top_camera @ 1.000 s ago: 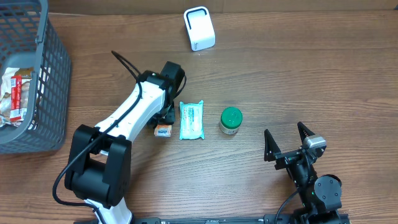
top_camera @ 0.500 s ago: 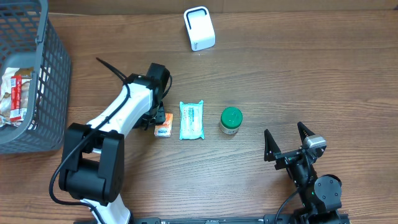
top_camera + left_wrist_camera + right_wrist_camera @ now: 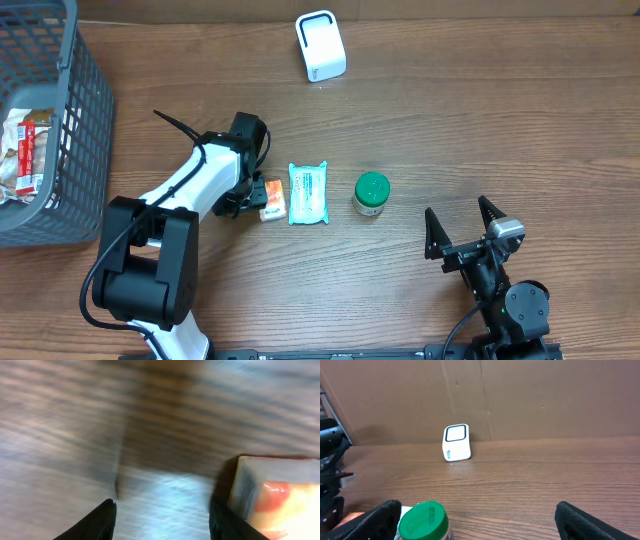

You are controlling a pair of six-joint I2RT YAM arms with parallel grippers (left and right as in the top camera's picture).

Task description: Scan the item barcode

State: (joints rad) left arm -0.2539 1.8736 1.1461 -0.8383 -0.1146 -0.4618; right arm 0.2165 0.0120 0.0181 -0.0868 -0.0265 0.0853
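Three items lie in a row mid-table: a small orange-and-white packet, a teal tissue pack and a green-lidded jar. The white scanner stands at the back. My left gripper is low over the table, just left of the packet. Its blurred wrist view shows the gripper open over bare wood, with the packet outside the right finger. My right gripper rests open near the front edge. From its wrist view, the right gripper faces the jar and the scanner.
A grey wire basket holding packaged goods stands at the left edge. A cardboard wall rises behind the scanner. Bare wooden tabletop lies between the items and the scanner.
My left arm has swung to the left, off the packet's far side. The packet has shifted slightly right, toward the tissue pack. The right arm has not moved.
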